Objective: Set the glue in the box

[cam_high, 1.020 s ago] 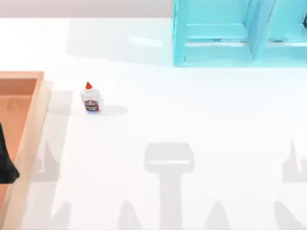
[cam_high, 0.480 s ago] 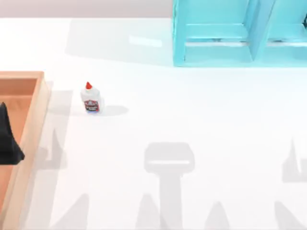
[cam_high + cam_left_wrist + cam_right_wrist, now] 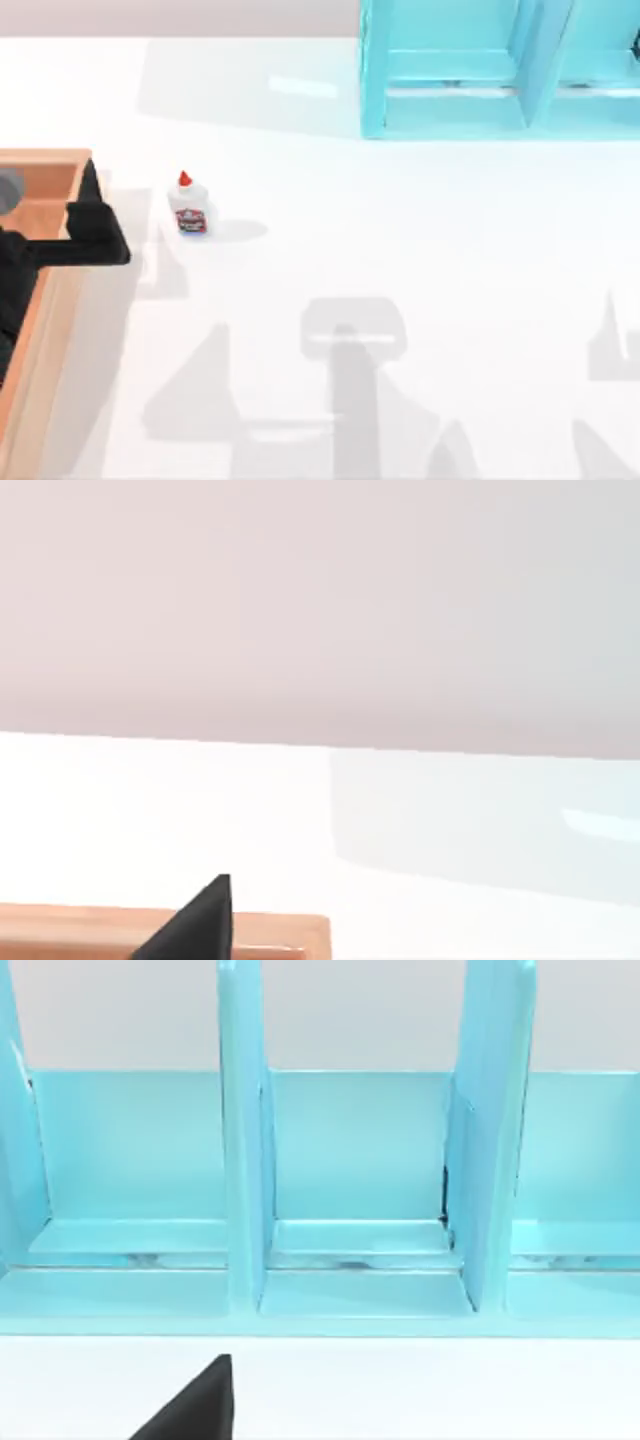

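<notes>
Glue (image 3: 189, 207) upright on the white table (image 3: 400, 250), at about nine o'clock from the table's middle, red cap pointing toward twelve, small shadow trailing toward three o'clock. Box (image 3: 40, 180) of tan wood at the nine o'clock edge of the top view, near the bottle but apart from it, nothing resting inside so far as can be seen. Left gripper (image 3: 95, 235) over the box's three o'clock wall, dark and blocky, just short of the bottle on its nine o'clock side and not touching it; jaws impossible to read as open or closed from here. Same gripper as a dark wedge (image 3: 195, 925) in the left wrist view, above a strip of the box's rim (image 3: 280, 928), with bare table beyond. Right arm parked off toward three o'clock, wrist camera facing the turquoise shelf (image 3: 350, 1160) standing at one o'clock on the table; dark wedge of the right gripper (image 3: 195, 1405) low in that view, jaws likewise unreadable. Step in hand, judged from the layout: approach to the bottle, pick-up not yet made. Next move: carry the jaws toward three o'clock until astride the bottle's body, lower, close gently on the white sides below the cap, then lift clear of the rim and back toward nine o'clock into the box.
</notes>
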